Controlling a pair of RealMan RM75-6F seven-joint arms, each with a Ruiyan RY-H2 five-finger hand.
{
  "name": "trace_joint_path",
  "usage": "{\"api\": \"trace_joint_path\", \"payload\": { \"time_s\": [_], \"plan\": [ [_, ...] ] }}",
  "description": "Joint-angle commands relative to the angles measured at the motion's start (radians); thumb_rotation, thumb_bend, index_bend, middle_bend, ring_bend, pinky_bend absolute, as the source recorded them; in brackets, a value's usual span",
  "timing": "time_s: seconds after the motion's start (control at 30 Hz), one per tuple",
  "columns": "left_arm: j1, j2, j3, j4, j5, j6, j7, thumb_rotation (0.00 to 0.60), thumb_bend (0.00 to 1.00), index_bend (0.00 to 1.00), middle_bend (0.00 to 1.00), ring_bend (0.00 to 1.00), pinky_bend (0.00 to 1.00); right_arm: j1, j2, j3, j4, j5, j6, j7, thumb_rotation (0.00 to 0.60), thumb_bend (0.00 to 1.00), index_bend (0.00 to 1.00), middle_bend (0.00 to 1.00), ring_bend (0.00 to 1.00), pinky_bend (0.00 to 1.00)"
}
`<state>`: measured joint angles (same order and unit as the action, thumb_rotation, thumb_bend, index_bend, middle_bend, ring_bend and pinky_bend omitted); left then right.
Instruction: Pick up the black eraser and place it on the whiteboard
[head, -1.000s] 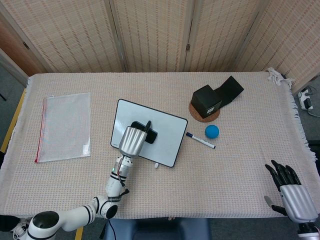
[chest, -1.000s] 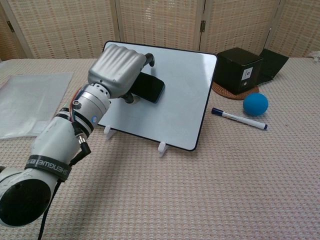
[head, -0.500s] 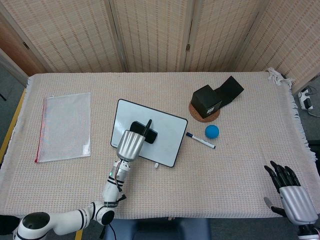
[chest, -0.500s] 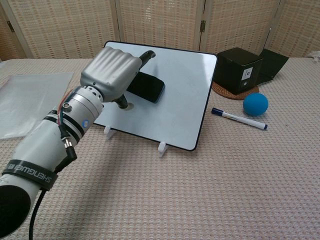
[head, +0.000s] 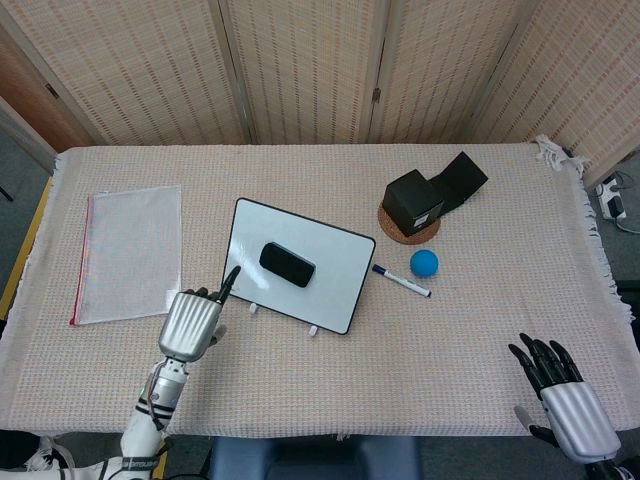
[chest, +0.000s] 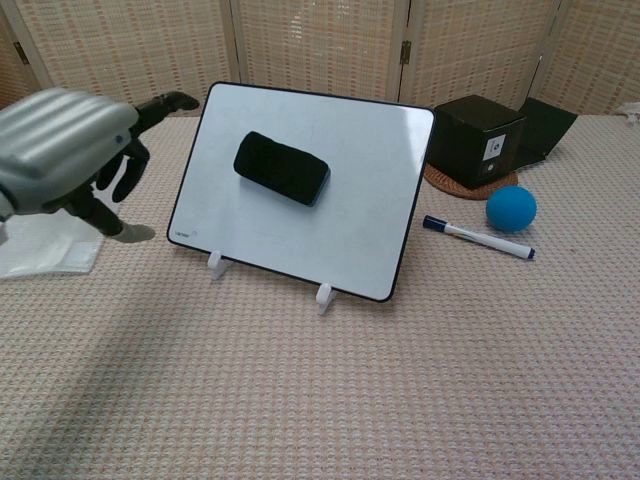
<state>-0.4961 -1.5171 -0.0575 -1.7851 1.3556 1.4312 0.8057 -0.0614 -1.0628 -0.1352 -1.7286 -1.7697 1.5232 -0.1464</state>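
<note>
The black eraser (head: 287, 264) (chest: 281, 168) lies on the tilted whiteboard (head: 330, 290) (chest: 330, 225), with nothing touching it. My left hand (head: 192, 322) (chest: 72, 150) hovers to the board's left, near the front of the table. Its fingers are apart and it holds nothing. One finger points up toward the board's left edge without touching it. My right hand (head: 562, 397) sits at the front right corner of the head view, fingers spread and empty. It does not show in the chest view.
A clear plastic sleeve (head: 130, 252) lies at the left. A black box (head: 414, 203) (chest: 478, 140) on a cork coaster, a blue ball (head: 424, 263) (chest: 511, 208) and a marker (head: 401, 281) (chest: 478, 238) lie right of the board.
My left hand has let go of the eraser and drawn back leftward and toward the table's front. The eraser stays on the whiteboard. The right hand has shifted slightly.
</note>
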Motion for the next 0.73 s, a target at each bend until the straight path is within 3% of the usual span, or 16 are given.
{"api": "trace_joint_path", "payload": {
  "time_s": [0.03,0.17,0.33,0.53,0.73],
  "plan": [
    [0.167,0.187,0.168,-0.11,0.135,0.126,-0.193,0.6,0.17,0.06,0.23,0.19,0.22,-0.006,-0.007,-0.013,0.004,-0.025,0.006,-0.011,0.6,0.33,0.0,0.0,0.0,0.0],
    [0.295,0.196,0.237,0.015,0.251,0.289,-0.355,0.6,0.17,0.05,0.11,0.05,0.08,-0.017,-0.011,-0.025,0.011,-0.048,0.025,-0.008,0.6,0.33,0.0,0.0,0.0,0.0],
    [0.407,0.22,0.298,0.137,0.274,0.364,-0.567,0.6,0.17,0.01,0.08,0.03,0.04,-0.029,-0.027,-0.049,0.027,-0.104,0.041,-0.029,0.6,0.33,0.0,0.0,0.0,0.0],
    [0.462,0.229,0.285,0.238,0.268,0.38,-0.692,0.6,0.18,0.0,0.07,0.02,0.04,-0.031,-0.034,-0.055,0.035,-0.128,0.044,-0.039,0.6,0.33,0.0,0.0,0.0,0.0],
    [0.483,0.221,0.249,0.251,0.282,0.376,-0.658,0.6,0.17,0.01,0.07,0.02,0.03,-0.022,-0.033,-0.056,0.032,-0.124,0.021,-0.045,0.6,0.33,0.0,0.0,0.0,0.0]
  ]
}}
